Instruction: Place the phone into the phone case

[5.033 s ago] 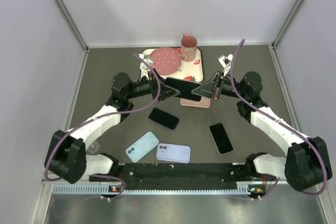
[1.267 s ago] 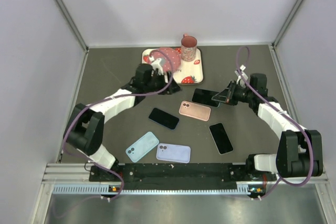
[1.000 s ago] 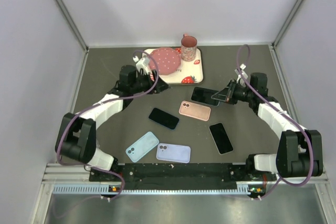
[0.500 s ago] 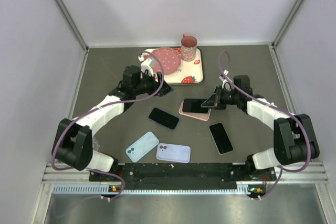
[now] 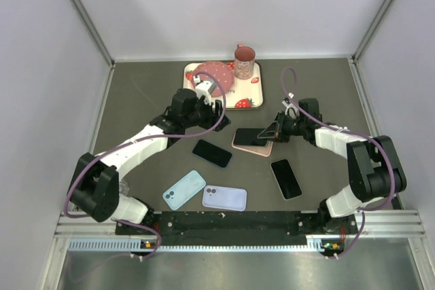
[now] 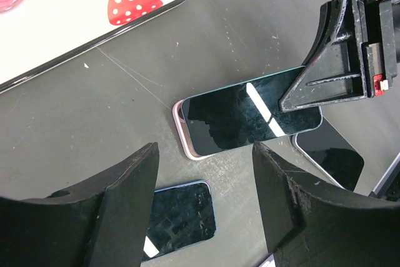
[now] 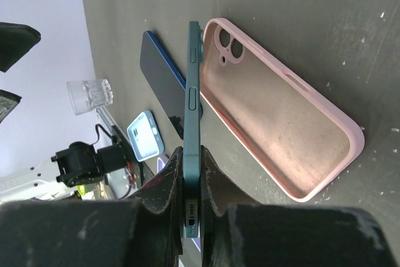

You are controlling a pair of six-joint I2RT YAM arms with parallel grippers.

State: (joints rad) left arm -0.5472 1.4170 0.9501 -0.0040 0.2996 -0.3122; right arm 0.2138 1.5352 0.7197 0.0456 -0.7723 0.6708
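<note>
My right gripper (image 5: 274, 131) is shut on a teal phone (image 5: 251, 136) and holds it by one short end, just above the open pink phone case (image 5: 256, 148). In the right wrist view the phone (image 7: 194, 110) stands edge-on between my fingers (image 7: 164, 192), beside the empty pink case (image 7: 281, 129), not seated in it. The left wrist view shows the phone's screen (image 6: 244, 114) covering most of the case, whose pink rim (image 6: 182, 134) shows at one end. My left gripper (image 5: 213, 110) is open and empty, hovering to the left of the phone.
A black phone (image 5: 212, 153) and another (image 5: 286, 178) lie on the table. A light blue case (image 5: 184, 189) and a lavender case (image 5: 224, 197) lie near the front. A strawberry tray (image 5: 253, 97) with a pink plate (image 5: 214, 76) and mug (image 5: 245, 61) stands behind.
My right gripper has carried the phone leftward from beside the pink case to over it. My left arm has swung right, toward the phone, still open.
</note>
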